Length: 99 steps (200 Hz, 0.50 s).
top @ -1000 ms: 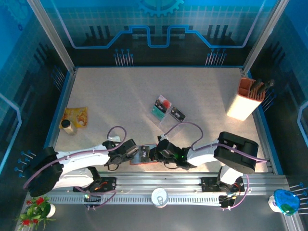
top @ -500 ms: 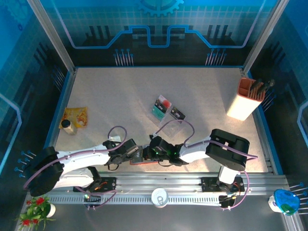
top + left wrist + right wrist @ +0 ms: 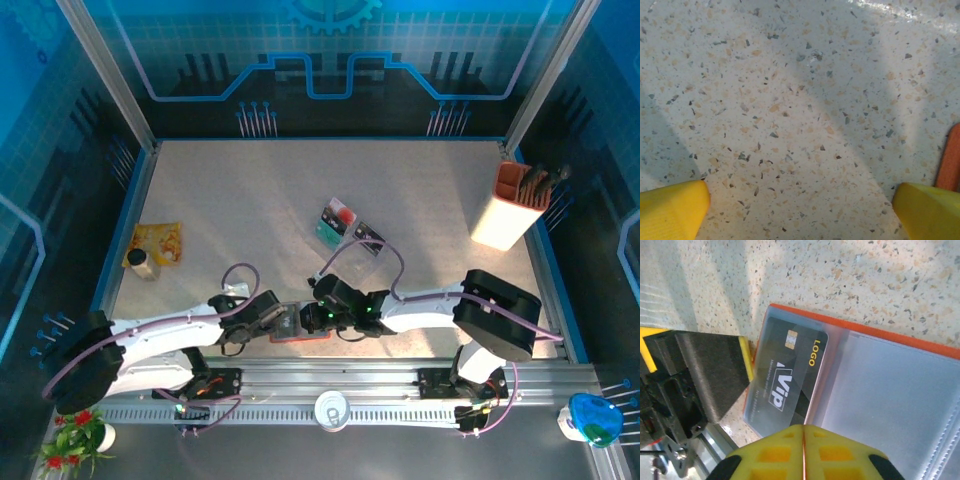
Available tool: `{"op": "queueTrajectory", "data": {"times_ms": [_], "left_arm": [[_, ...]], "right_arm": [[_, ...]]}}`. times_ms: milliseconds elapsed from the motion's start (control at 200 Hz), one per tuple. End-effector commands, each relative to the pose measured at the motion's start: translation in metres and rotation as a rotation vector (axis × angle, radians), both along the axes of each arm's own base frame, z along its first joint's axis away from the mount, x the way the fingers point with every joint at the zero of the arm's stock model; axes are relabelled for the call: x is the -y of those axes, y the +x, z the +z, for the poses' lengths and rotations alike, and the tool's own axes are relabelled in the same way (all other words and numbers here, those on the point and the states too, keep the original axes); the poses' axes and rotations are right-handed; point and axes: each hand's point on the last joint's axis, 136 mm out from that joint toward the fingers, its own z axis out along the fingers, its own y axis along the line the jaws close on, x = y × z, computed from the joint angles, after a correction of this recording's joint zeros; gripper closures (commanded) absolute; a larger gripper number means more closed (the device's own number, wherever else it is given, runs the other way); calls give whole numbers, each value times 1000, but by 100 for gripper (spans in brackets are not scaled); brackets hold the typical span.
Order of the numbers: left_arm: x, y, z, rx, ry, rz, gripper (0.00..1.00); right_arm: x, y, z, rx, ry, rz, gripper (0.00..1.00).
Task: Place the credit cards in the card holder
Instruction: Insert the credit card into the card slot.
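With my right gripper point(image 3: 804, 440) pressed together, I hovered over the open card holder point(image 3: 900, 390) at the table's point(image 3: 250, 200) near edge, my left gripper point(image 3: 800, 207) spread wide beside it. The black card point(image 3: 790, 375) looked perhaps half-tucked; I needed a flat, gentle push, holder braced.

We take this for a robot test cell in a lab. A speckled desk point(image 3: 250, 200) stands fenced by aluminium posts point(image 3: 105, 70) and blue wall panels point(image 3: 200, 40) printed with a gear and circuit lines. Two white arms, left point(image 3: 160, 335) and right point(image 3: 435, 310), are bolted to a slotted metal rail point(image 3: 300, 410) at the near edge, purple cables looping over them. Props sit around, including a pen box point(image 3: 505, 220) and a potted plant point(image 3: 75, 430).
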Motion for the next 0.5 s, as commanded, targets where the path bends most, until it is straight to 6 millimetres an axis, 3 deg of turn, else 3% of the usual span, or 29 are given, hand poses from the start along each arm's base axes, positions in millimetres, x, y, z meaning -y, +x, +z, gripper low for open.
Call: {"op": "queueTrajectory", "data": {"times_ms": [0,490], "left_arm": [[8,-10,-21,-49,-74,-16,1],[7,-11,-23,-49,-75,-25,1]], "right_arm": [[-1,1,-3,23,-63,34,96],[-16,2,-24,3,-104,45,100]]}}
